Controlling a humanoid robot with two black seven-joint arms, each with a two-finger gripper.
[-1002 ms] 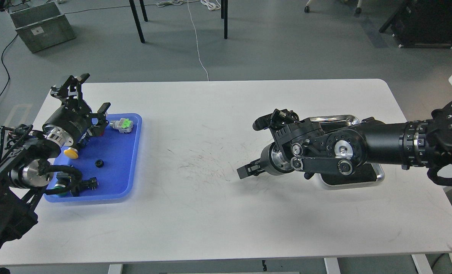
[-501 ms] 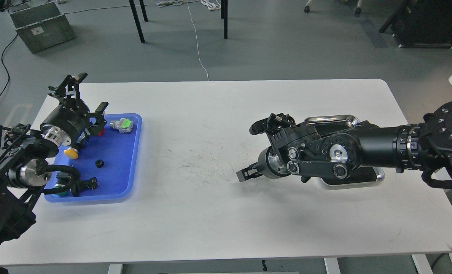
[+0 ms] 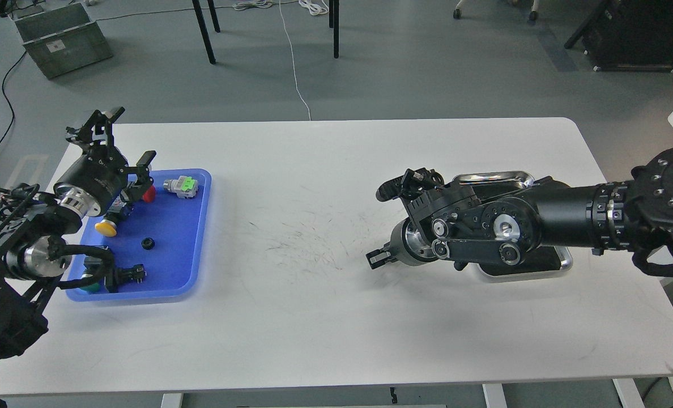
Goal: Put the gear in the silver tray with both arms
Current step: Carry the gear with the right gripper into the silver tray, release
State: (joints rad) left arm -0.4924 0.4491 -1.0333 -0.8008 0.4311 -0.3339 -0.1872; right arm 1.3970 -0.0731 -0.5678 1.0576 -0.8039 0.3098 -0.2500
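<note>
The gear [image 3: 148,243] is a tiny black toothed wheel lying alone in the middle of the blue tray [image 3: 195,226]. My left gripper [image 3: 122,141] is open and empty, held above the tray's far left corner, up and left of the gear. The silver tray [image 3: 498,177] lies at the right, mostly hidden under my right arm; only its far rim and near right corner show. My right gripper [image 3: 383,224] is closed and empty, just left of the silver tray, above the bare table.
The blue tray also holds push-button switches: a green-capped one [image 3: 182,186], a red-capped one [image 3: 149,194], a yellow-capped one [image 3: 105,228], and others at its near left corner [image 3: 127,275]. The white table's [image 3: 291,317] middle has faint scuff marks.
My left gripper has shifted a little to the left, still open. My right gripper has drawn back slightly to the right and turned a little, now closed. The gear has not moved.
</note>
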